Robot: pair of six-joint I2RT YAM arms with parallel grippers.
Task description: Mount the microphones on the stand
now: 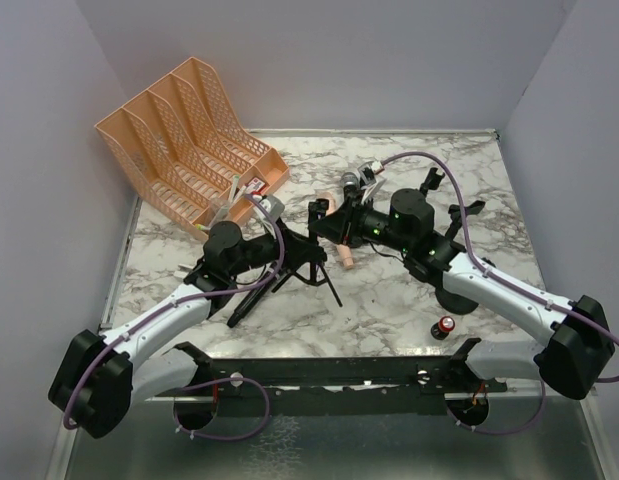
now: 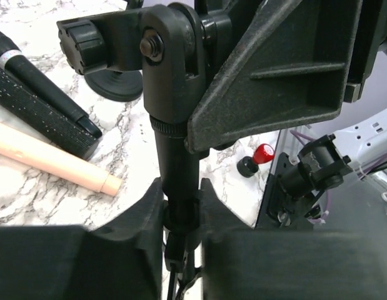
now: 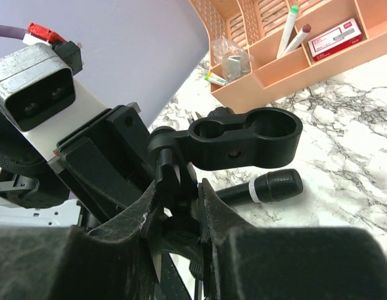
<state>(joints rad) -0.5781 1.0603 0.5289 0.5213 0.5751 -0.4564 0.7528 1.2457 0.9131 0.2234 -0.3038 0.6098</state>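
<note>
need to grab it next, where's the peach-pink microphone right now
In the top view the peach-pink microphone lies mid-table, partly under the right end effector, just right of the stand.

My left arm (image 1: 159, 322) and right arm (image 1: 509, 297) were white tubes with black joints and blocky black bases. Purple cables (image 1: 414, 154) ran along both. My fingers (image 2: 118, 250) were matte black plastic. A grey camera box (image 3: 34, 87) topped my left wrist.

Peach desk organizer (image 1: 189, 140) holding markers (image 3: 288, 28), red-topped battery (image 1: 444, 327) on marble table (image 1: 389, 303).
</note>
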